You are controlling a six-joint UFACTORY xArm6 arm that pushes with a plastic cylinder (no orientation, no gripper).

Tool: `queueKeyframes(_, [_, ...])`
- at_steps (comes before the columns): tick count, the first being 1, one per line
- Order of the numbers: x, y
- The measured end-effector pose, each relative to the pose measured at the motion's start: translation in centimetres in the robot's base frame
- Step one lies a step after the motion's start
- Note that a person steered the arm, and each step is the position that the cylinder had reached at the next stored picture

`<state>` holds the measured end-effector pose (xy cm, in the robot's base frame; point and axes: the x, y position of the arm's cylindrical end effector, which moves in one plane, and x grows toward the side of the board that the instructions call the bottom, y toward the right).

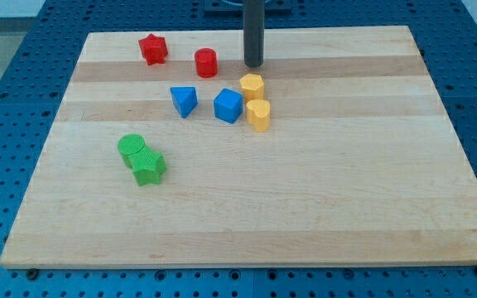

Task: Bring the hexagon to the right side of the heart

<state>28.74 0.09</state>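
A yellow hexagon (pixel 252 86) sits near the board's top middle. A yellow heart (pixel 258 115) lies just below it, almost touching. My tip (pixel 253 64) stands just above the hexagon, a small gap apart from it. A blue cube (pixel 228 106) sits to the left of the heart and hexagon, close to both.
A blue triangle (pixel 184 101) lies left of the cube. A red star (pixel 152 49) and a red cylinder (pixel 206 62) sit near the top left. A green cylinder (pixel 131 149) and green star (pixel 148 167) touch at the left. The wooden board (pixel 346 182) carries them all.
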Motion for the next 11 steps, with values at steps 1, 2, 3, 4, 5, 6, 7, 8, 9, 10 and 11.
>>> queueKeyframes(1, [0.6, -4.8])
queueKeyframes(2, [-0.1, -10.6])
queueKeyframes(3, [-0.8, -11.4])
queueKeyframes(4, [-0.8, -8.9])
queueKeyframes(5, [-0.8, -3.7])
queueKeyframes(6, [0.6, -2.8])
queueKeyframes(7, [2.8, -3.9])
queueKeyframes(8, [4.4, -2.7])
queueKeyframes(9, [7.0, 1.2])
queueKeyframes(10, [10.4, 4.1])
queueKeyframes(11, [12.1, 5.2])
